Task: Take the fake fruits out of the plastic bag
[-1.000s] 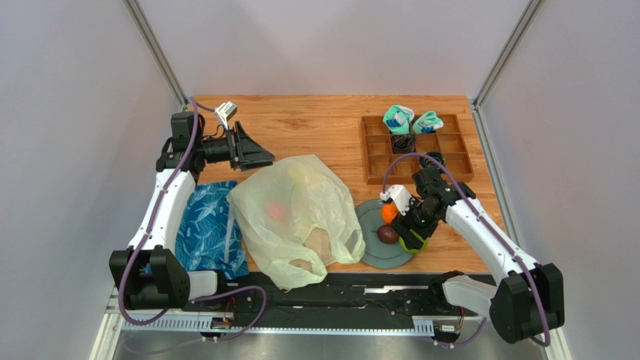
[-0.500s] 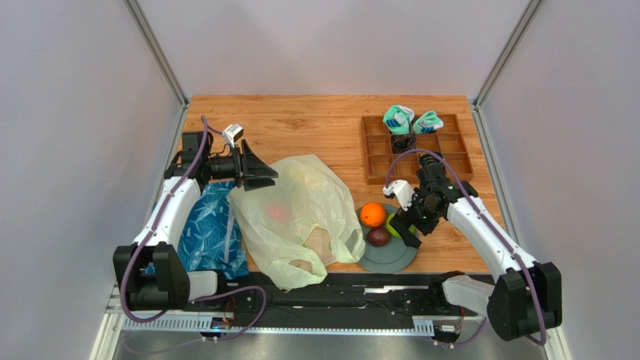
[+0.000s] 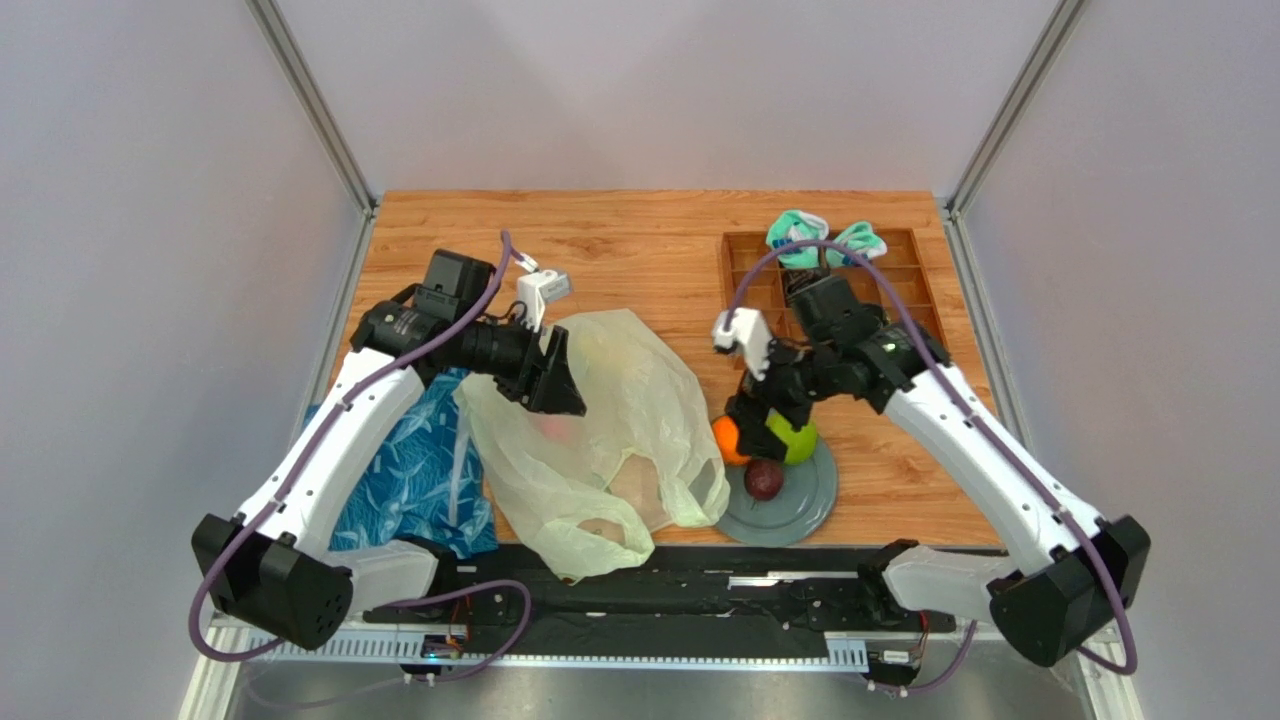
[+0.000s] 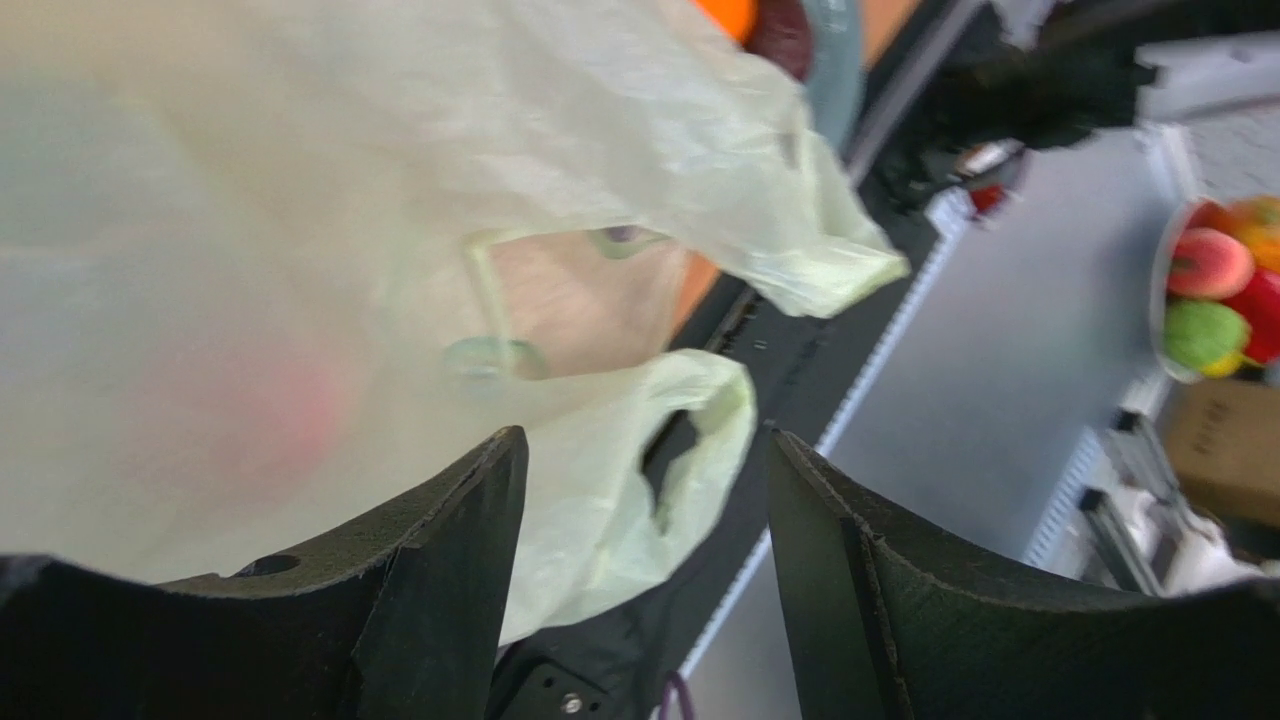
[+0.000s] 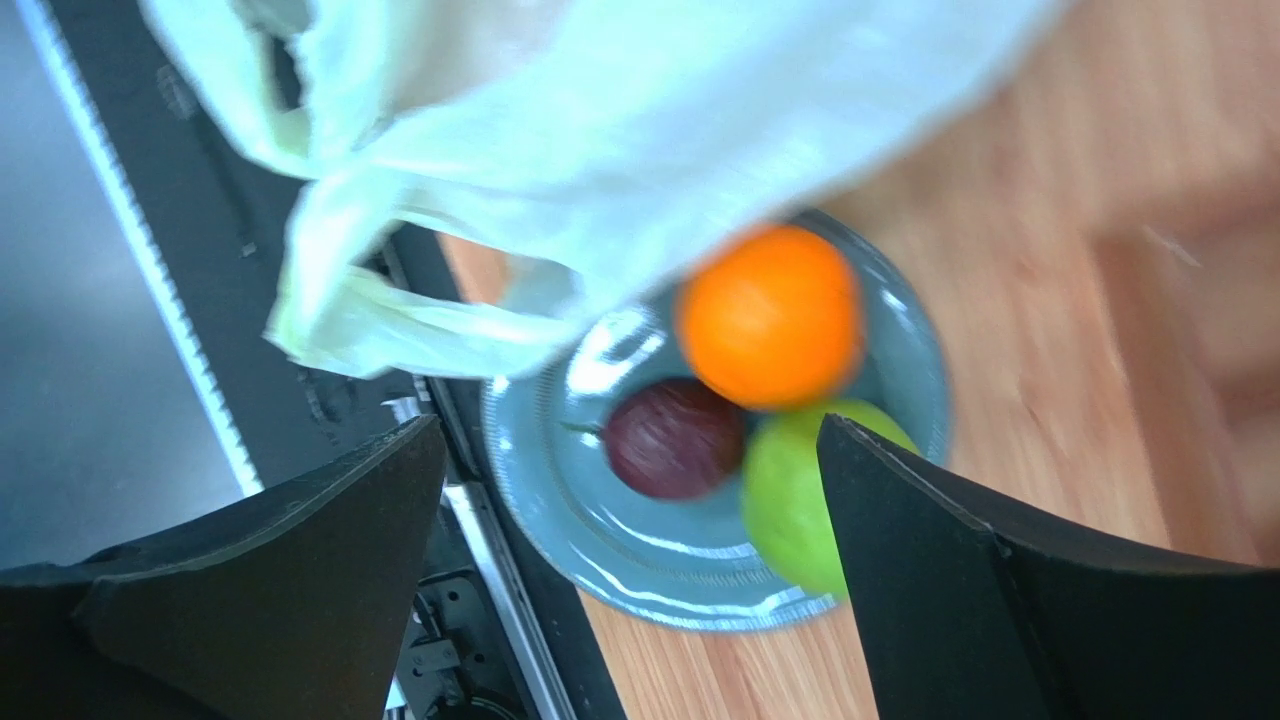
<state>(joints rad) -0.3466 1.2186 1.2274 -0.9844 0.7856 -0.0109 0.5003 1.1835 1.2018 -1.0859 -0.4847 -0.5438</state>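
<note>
The pale yellow-green plastic bag [image 3: 609, 443] lies at mid table, handles toward the near edge; it fills the left wrist view [image 4: 301, 225]. A reddish fruit [image 3: 559, 428] shows faintly through it. An orange [image 3: 729, 440], a green apple [image 3: 796, 440] and a dark brown-purple fruit [image 3: 765, 479] sit on a grey-blue plate [image 3: 796, 510]; they also show in the right wrist view: the orange [image 5: 769, 315], the apple [image 5: 793, 488], the dark fruit [image 5: 676, 438]. My left gripper [image 3: 559, 387] is open above the bag's far left part. My right gripper [image 3: 759, 413] is open and empty above the plate.
A blue leaf-patterned bag [image 3: 413, 465] lies left of the plastic bag. A brown compartment tray [image 3: 902, 308] at the back right holds teal-and-white rolled socks [image 3: 796, 233]. A black rail runs along the near table edge [image 3: 721, 578].
My left gripper has swung right and toward the near edge over the bag. My right gripper has risen off the plate and moved up and left, leaving the green apple beside the orange.
</note>
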